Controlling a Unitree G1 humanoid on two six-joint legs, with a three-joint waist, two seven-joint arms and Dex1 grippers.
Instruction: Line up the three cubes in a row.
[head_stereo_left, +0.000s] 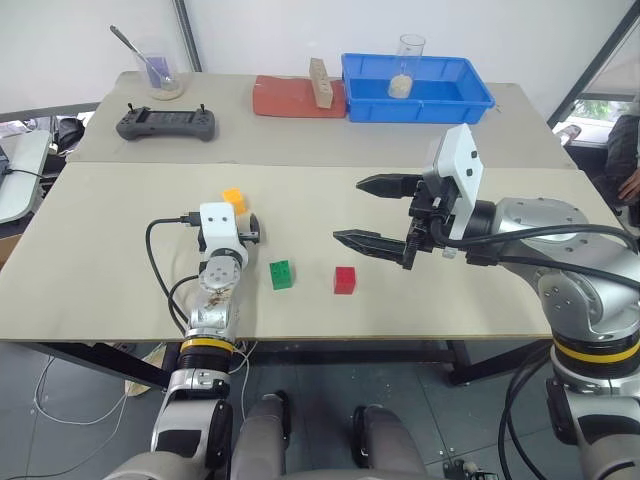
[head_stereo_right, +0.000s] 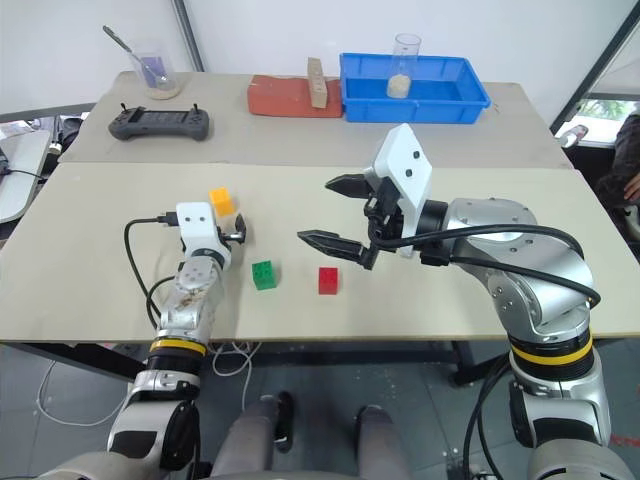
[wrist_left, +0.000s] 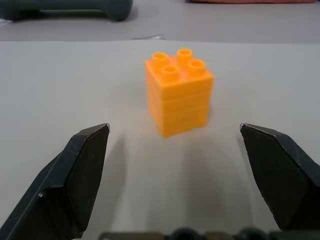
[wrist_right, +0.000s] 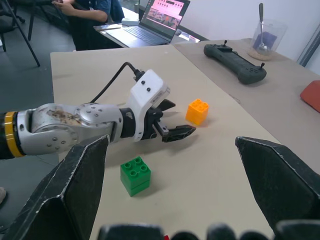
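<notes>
Though spread wide and empty, left gripper (wrist_left: 175, 150) lies level on the bench (head_stereo_left: 120, 220), orange cube (wrist_left: 178, 91) dead ahead at twelve o'clock, not yet between the fingers. Green cube (head_stereo_left: 282, 274) and red cube (head_stereo_left: 345, 279) side by side toward three o'clock. Right gripper (head_stereo_left: 368, 214) hovering open, farther off.

blue tray (head_stereo_left: 470, 100) beside red slab (head_stereo_left: 290, 100), wooden block (head_stereo_left: 320, 82).
</notes>
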